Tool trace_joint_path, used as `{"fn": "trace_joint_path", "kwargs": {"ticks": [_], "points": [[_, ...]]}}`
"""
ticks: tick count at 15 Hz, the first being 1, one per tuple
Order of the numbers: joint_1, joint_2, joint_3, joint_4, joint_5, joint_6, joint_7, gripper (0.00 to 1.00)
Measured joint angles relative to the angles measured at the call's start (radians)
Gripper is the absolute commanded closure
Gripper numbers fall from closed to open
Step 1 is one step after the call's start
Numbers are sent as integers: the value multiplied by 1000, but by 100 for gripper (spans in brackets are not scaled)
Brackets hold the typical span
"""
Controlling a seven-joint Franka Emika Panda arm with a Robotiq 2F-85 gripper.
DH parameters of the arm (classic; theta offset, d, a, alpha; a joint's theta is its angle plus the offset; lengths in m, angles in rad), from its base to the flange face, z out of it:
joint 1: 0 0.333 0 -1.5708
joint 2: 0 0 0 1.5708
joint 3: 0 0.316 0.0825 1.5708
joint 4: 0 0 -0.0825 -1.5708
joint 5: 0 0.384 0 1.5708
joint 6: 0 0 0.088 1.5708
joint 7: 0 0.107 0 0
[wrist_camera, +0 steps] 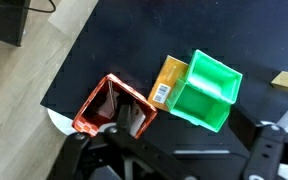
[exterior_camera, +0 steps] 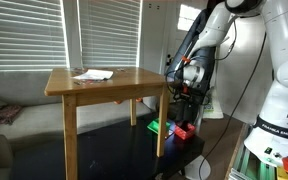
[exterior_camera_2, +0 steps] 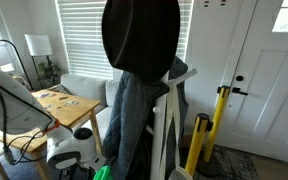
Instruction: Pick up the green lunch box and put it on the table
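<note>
The green lunch box (wrist_camera: 206, 90) is an open-topped bright green plastic box on the low black platform (wrist_camera: 104, 50). It also shows as a small green patch in both exterior views (exterior_camera: 154, 126) (exterior_camera_2: 102, 173). My gripper (wrist_camera: 184, 160) is open and empty, hanging above the box and not touching it. It appears in both exterior views (exterior_camera: 189, 76) (exterior_camera_2: 70, 150), beside the right end of the table. The light-brown wooden table (exterior_camera: 134, 84) stands tall to the left of the arm, and part of its top shows in an exterior view (exterior_camera_2: 46, 102).
A shiny red box (wrist_camera: 114, 108) and a flat orange packet (wrist_camera: 167, 80) lie right beside the green box. White paper (exterior_camera: 92, 74) lies on the table. A coat rack with a black hat (exterior_camera_2: 139, 40) blocks much of an exterior view. Cables hang near the arm.
</note>
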Motion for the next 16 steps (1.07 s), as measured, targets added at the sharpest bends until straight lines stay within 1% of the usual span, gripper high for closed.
{"fn": "trace_joint_path", "kwargs": {"ticks": [2,5,9,16], "points": [[0,81,8,57,2,-2,52,0],[-4,201,30,150,1,0,163,0],[-7,342,35,278,1,-2,271,0],[-35,493,36,447,1,-65,374,0]]}}
